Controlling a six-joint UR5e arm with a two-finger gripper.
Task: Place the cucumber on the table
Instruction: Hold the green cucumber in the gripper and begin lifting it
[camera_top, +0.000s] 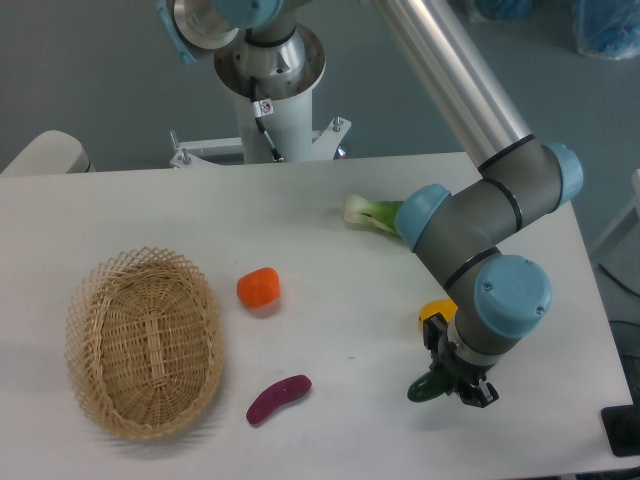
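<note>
Cucumber is the object of this task, but the order here goes from the biggest thing to the smallest. The table is a wide white top with rounded corners, and most of its surface near the front right is bare. On its left side lies the wicker basket, which is oval and has nothing in it. The gripper is low over the front right part of the table, and its fingers are closed on the cucumber (the wrist hides most of the vegetable, but it is still clear of the surface).

To do this step well, I think the arm should go down slowly until the cucumber lies flat on the white top, and only then let it go, because a long round thing can roll toward the near edge. It should also stay apart from the yellow object just behind the wrist.

Only a short dark green, glossy end of the cucumber shows, pointing to the left below the wrist. The purple eggplant and the orange vegetable lie well apart from it.
</note>
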